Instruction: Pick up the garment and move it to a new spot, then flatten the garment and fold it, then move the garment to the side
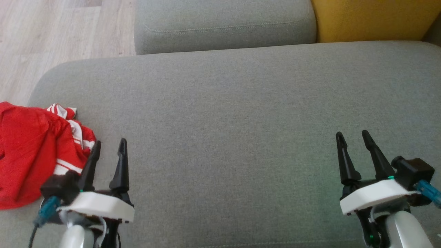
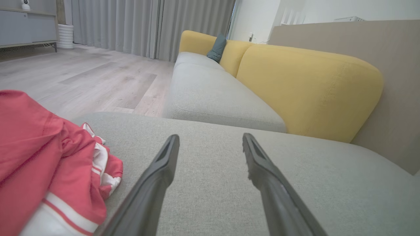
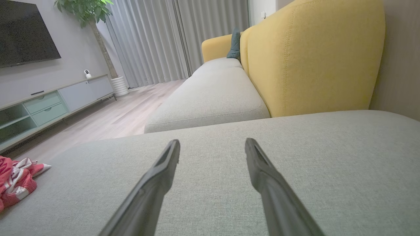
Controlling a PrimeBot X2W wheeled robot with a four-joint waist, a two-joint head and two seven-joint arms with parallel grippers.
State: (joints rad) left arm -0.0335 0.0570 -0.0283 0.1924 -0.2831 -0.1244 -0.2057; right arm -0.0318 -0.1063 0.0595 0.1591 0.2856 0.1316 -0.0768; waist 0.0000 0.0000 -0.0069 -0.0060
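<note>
- While both arms hang low over the grey sofa seat (image 1: pixel 224 113), the red-and-white garment (image 1: pixel 31 148) lies crumpled at the seat's 8 o'clock edge in the head view
- left gripper (image 1: pixel 110 141) stands wide and empty; the garment lies just beside it at 9 o'clock
- right gripper (image 1: pixel 352 133), at 4 o'clock, also wide, holding nothing; well apart from the garment
- yellow backrest (image 1: pixel 372 19) at 1 o'clock; wood floor (image 1: pixel 51 31) at 11 o'clock
</note>
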